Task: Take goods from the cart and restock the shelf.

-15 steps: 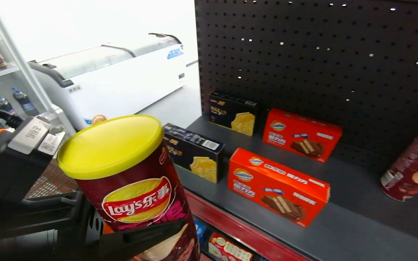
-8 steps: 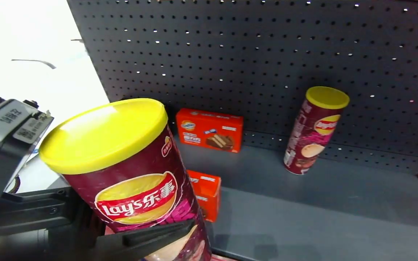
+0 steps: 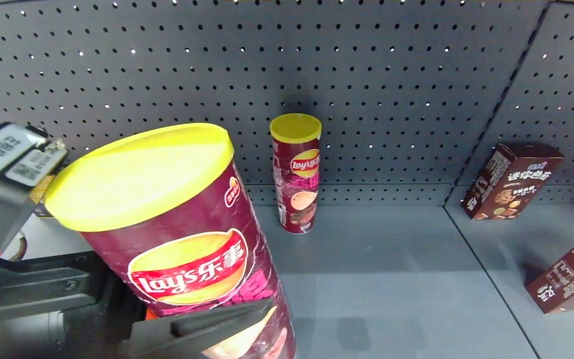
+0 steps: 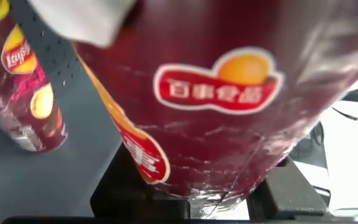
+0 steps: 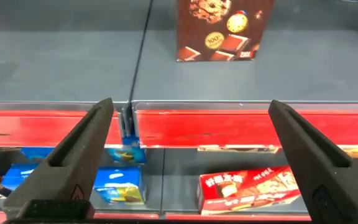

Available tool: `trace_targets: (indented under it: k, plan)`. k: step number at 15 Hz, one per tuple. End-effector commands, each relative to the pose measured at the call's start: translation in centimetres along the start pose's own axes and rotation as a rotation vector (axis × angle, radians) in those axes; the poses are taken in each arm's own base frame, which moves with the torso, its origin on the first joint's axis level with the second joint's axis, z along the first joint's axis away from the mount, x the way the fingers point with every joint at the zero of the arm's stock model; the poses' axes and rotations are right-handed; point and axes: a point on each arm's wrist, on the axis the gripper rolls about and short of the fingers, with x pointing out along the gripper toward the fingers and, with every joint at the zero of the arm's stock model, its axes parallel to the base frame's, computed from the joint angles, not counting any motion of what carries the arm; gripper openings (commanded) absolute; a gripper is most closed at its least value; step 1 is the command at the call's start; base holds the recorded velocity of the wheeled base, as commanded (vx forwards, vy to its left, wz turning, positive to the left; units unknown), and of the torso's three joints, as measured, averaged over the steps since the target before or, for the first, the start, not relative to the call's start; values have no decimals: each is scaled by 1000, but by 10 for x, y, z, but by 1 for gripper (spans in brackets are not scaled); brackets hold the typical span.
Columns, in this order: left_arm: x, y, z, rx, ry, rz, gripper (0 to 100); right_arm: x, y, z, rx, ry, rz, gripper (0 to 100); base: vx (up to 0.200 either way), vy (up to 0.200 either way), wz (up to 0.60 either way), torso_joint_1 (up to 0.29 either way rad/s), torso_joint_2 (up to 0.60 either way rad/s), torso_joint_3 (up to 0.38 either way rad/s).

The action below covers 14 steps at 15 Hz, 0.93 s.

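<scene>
left tool (image 3: 177, 299): at the near left, clamped on a chip can, one finger across its lower front and the other behind it.
held can (image 3: 167, 214): maroon tube with a yellow lid, upright with a slight lean, carried above the shelf's front left part. it is not yet set down. the left wrist view has its side (image 4: 229, 112) close up.
shelf (image 3: 391, 279): grey deck under a dark pegboard (image 3: 366, 75), with open floor between the held can and the back row.
shelf can (image 3: 295, 174): same type, standing upright at the back against the pegboard, well apart from the held can. it also sits at the edge of the left wrist view (image 4: 27, 93).
brown boxes: one stands tilted at the back right (image 3: 511, 182), and a second is nearer the front right (image 3: 571, 271).
right tool (image 5: 191, 155): fingers apart and empty, level with the shelf's red front rail (image 5: 229, 124). a lower tier beneath holds a red box (image 5: 247, 186) and blue packs (image 5: 120, 186).
progress, judged: one can is stocked and one is in hand at the shelf. what is left is to place it, probably beside its twin, let go, and return for more goods.
</scene>
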Motion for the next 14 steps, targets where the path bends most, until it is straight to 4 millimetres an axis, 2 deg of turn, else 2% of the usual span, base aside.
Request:
trace_targets:
  k: [1,6,8,14]
  plan:
    - [-1,0,0,-1,1,4,0,0,0,0,-2,-1,1,100,0,0,0,0,0,0]
    - [-3,2,-2,-6,4,16,0,0,0,0,-2,-1,1,100,0,0,0,0,0,0]
    - [-3,2,-2,-7,5,16,0,0,0,0,-2,-1,1,100,0,0,600,2,0,-2]
    - [-3,1,-7,-14,17,15,0,0,0,0,0,-1,1,100,0,0,0,0,0,0]
